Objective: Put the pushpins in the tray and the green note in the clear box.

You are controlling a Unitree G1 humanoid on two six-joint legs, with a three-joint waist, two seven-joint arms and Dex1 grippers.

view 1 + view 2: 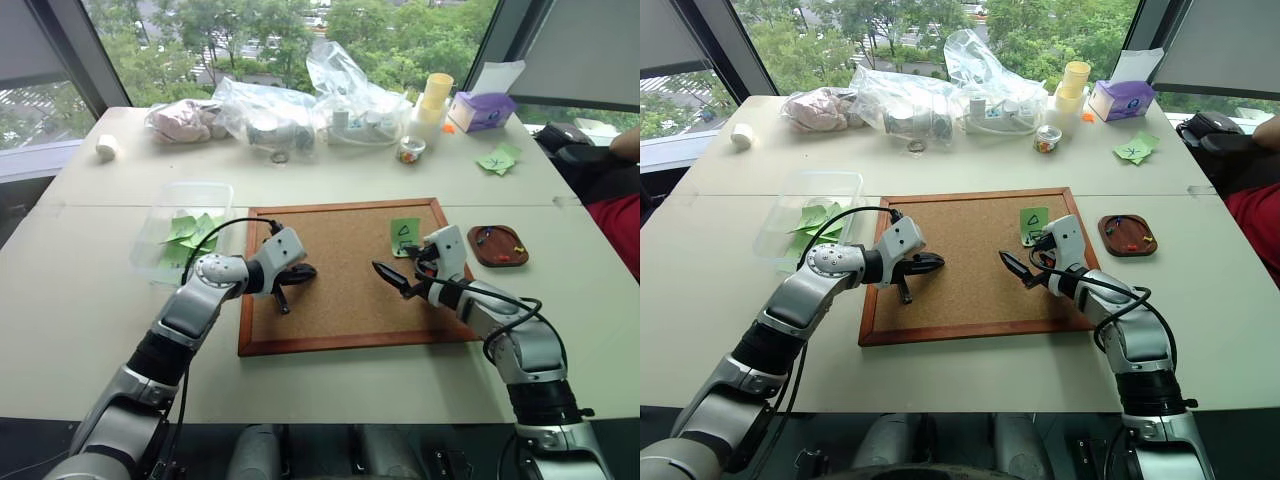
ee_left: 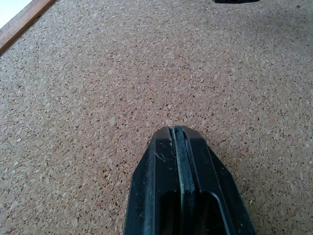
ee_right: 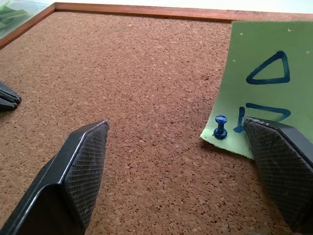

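1. Table [image 1: 330,180] carries everything; along its far edge lie crinkled plastic bags [image 1: 300,110], and a second bunch of green notes [image 1: 498,158] sits near its far right corner.
2. Corkboard [image 1: 340,270] lies in the middle of the table, near the front edge.
3. Clear box [image 1: 185,225] stands just beside the left edge of the corkboard and already has some plain green notes inside.
4. Left gripper [image 1: 292,277] hovers over the left half of the corkboard; its fingers are pressed fully together and hold nothing.
5. Right gripper [image 3: 178,147] is over the right half of the corkboard, its fingers spread wide and empty; one finger is very near the lower edge of the note, though contact I cannot tell.
6. Tray [image 1: 497,245] rests on the table just beside the right edge of the corkboard, with a few coloured pins inside.
7. Green note [image 3: 266,78] is fixed near the far right corner of the corkboard. Its marks are a hand-drawn triangle and a second shape partly hidden; no words can be read.
8. Blue pushpin [image 3: 220,127] stands in the lower corner of the note.
9. The step in hand seems to be pulling this pin. To do it well, I think the right gripper should centre on the pin's head, close only on it and not on the paper, then pull straight out so the note does not tear.
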